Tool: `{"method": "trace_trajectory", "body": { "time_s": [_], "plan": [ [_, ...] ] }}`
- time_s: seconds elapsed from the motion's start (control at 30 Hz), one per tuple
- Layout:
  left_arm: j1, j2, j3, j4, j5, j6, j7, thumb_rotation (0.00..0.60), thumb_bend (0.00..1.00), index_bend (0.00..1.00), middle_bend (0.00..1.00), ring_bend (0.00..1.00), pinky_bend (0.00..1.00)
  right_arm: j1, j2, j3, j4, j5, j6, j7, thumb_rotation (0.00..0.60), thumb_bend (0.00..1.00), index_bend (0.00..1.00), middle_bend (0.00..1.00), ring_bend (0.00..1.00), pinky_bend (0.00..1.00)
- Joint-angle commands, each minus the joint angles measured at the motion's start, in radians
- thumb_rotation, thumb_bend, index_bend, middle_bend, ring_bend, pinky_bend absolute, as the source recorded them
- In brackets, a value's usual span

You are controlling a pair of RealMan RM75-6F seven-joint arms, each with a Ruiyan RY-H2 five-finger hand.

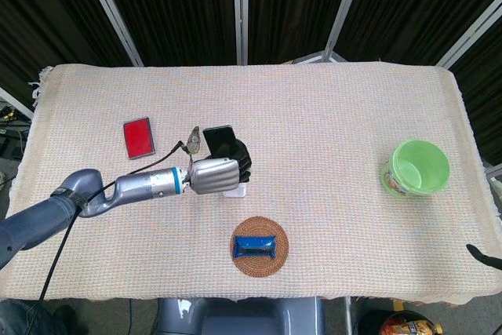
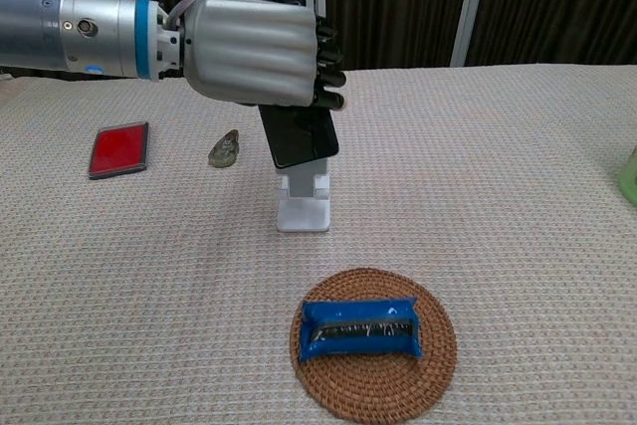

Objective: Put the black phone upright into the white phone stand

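My left hand (image 1: 216,173) (image 2: 257,50) grips the black phone (image 2: 298,135) (image 1: 219,139) and holds it upright, slightly tilted, right above the white phone stand (image 2: 303,205) (image 1: 238,189). In the chest view the phone's lower edge covers the upper part of the stand's back plate, and the plate's lower part and the stand's base and lip show below it. I cannot tell whether the phone touches the stand. My right hand is out of sight in the chest view, but a fingertip shows at the right edge of the head view.
A red card case (image 1: 138,137) (image 2: 118,149) and a small olive object (image 1: 193,140) (image 2: 225,148) lie left of the stand. A woven coaster (image 2: 338,379) with a blue packet (image 2: 360,327) sits in front. A green bowl (image 1: 418,167) stands far right.
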Motion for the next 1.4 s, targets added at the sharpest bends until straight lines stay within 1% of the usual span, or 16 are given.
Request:
{"method": "trace_trajectory", "body": {
  "time_s": [0.03, 0.23, 0.57, 0.8, 1.17, 1.4],
  "plan": [
    [-0.042, -0.026, 0.036, 0.03, 0.027, -0.032, -0.001, 0.6, 0.29, 0.53, 0.39, 0.44, 0.39, 0.001, 0.003, 0.003, 0.006, 0.013, -0.007, 0.008, 0.6, 0.0, 0.0, 0.0, 0.0, 0.0],
    [-0.059, -0.056, 0.067, 0.061, 0.018, -0.049, -0.016, 0.6, 0.3, 0.53, 0.39, 0.44, 0.39, -0.003, 0.008, 0.005, 0.012, 0.027, -0.007, 0.024, 0.6, 0.0, 0.0, 0.0, 0.0, 0.0],
    [-0.075, -0.075, 0.078, 0.089, -0.011, -0.051, 0.019, 0.6, 0.3, 0.54, 0.39, 0.44, 0.39, -0.009, 0.014, 0.005, 0.019, 0.025, -0.005, 0.048, 0.6, 0.0, 0.0, 0.0, 0.0, 0.0],
    [-0.075, -0.067, 0.083, 0.074, -0.037, -0.061, 0.053, 0.6, 0.3, 0.54, 0.39, 0.44, 0.38, -0.007, 0.018, 0.005, 0.024, 0.025, -0.014, 0.061, 0.6, 0.0, 0.0, 0.0, 0.0, 0.0],
    [-0.079, -0.079, 0.089, 0.047, -0.072, -0.112, 0.128, 0.6, 0.3, 0.54, 0.39, 0.44, 0.38, -0.013, 0.025, 0.004, 0.025, 0.021, -0.009, 0.079, 0.6, 0.0, 0.0, 0.0, 0.0, 0.0],
    [-0.08, -0.079, 0.096, 0.029, -0.089, -0.122, 0.149, 0.6, 0.3, 0.52, 0.38, 0.44, 0.36, -0.015, 0.027, 0.003, 0.023, 0.015, -0.007, 0.084, 0.6, 0.0, 0.0, 0.0, 0.0, 0.0]
  ]
}}
